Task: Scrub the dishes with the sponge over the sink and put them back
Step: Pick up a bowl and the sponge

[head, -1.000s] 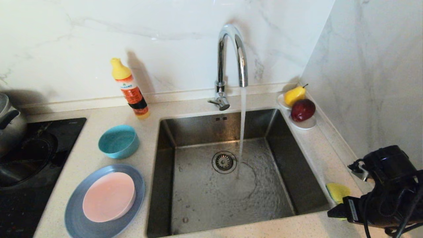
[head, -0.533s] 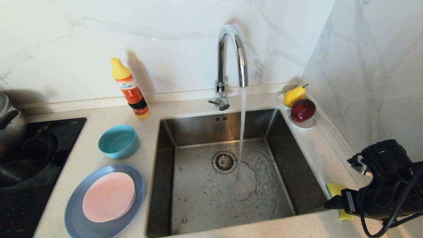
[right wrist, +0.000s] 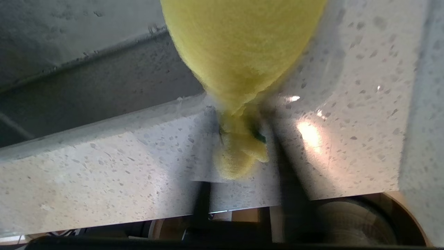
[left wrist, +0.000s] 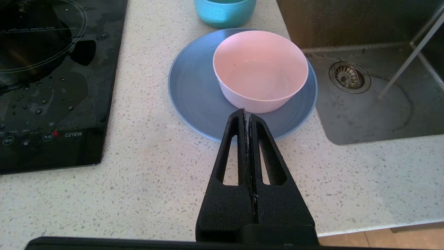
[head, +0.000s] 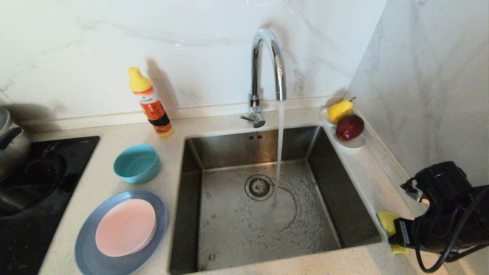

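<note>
The yellow sponge (head: pixel 386 220) lies on the counter at the sink's front right corner. My right gripper (head: pixel 395 233) is on it. In the right wrist view the sponge (right wrist: pixel 242 45) is squeezed narrow where the right gripper (right wrist: pixel 242 135) is shut on it. The blue-grey plate (head: pixel 88 244) carries the pink bowl (head: pixel 125 227) left of the sink (head: pixel 344 198), with the teal bowl (head: pixel 136 163) behind them. My left gripper (left wrist: pixel 247 113) hangs shut and empty over the counter just before the plate (left wrist: pixel 194 93) and pink bowl (left wrist: pixel 260 66).
Water runs from the chrome tap (head: pixel 267 65) into the basin beside the drain (head: pixel 259 187). An orange detergent bottle (head: pixel 151 103) stands at the back. A black hob (head: pixel 34 191) with a steel pot (head: pixel 11 141) is far left. A white dish (head: pixel 353 143) holds fruit.
My right gripper has slid forward and down onto the sponge, and its jaws have gone from wide open to pinched on it. The left arm has not moved.
</note>
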